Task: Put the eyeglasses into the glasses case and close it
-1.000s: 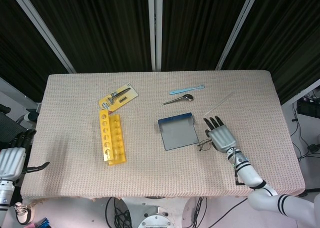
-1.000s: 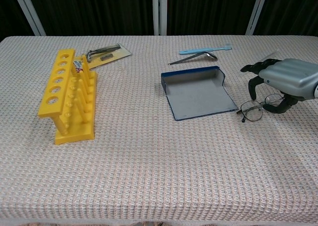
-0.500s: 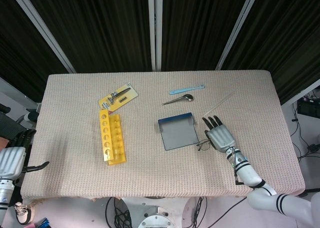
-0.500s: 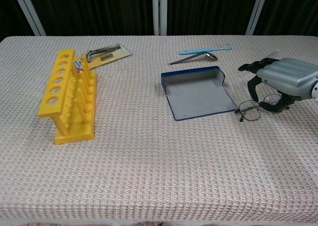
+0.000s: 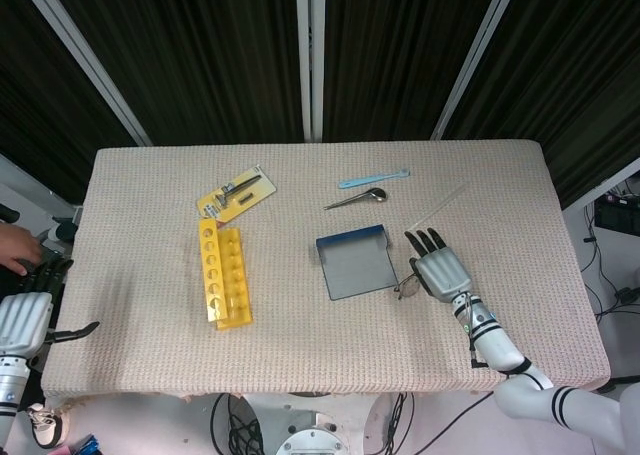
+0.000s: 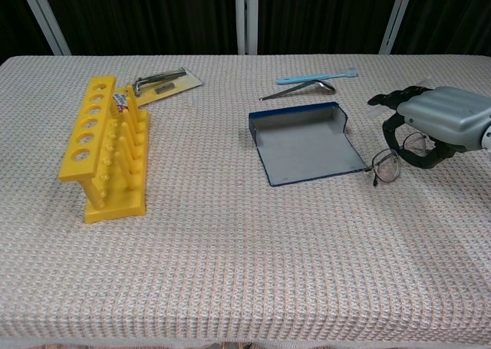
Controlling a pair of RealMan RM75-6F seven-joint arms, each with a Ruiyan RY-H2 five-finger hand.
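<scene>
The open glasses case (image 5: 355, 265) (image 6: 307, 143), blue-rimmed with a grey inside, lies flat at the table's middle right. Just right of its near corner are the thin-framed eyeglasses (image 6: 386, 166) (image 5: 405, 289). They stand tilted, one lens low by the case and the other raised under my right hand (image 6: 441, 123) (image 5: 440, 272). That hand pinches the frame between thumb and fingers, palm down. My left hand (image 5: 22, 320) hangs off the table's left edge, holding nothing, thumb sticking out; only the head view shows it.
A yellow tube rack (image 6: 103, 146) (image 5: 225, 275) stands at the left. A carded tool (image 6: 163, 81), a metal spoon (image 6: 298, 90) and a light blue stick (image 6: 316, 77) lie at the back. A person's hand (image 5: 15, 250) shows at the far left edge.
One side of the eyeglasses has risen off the cloth in my right hand. A person's hand has appeared at the left edge.
</scene>
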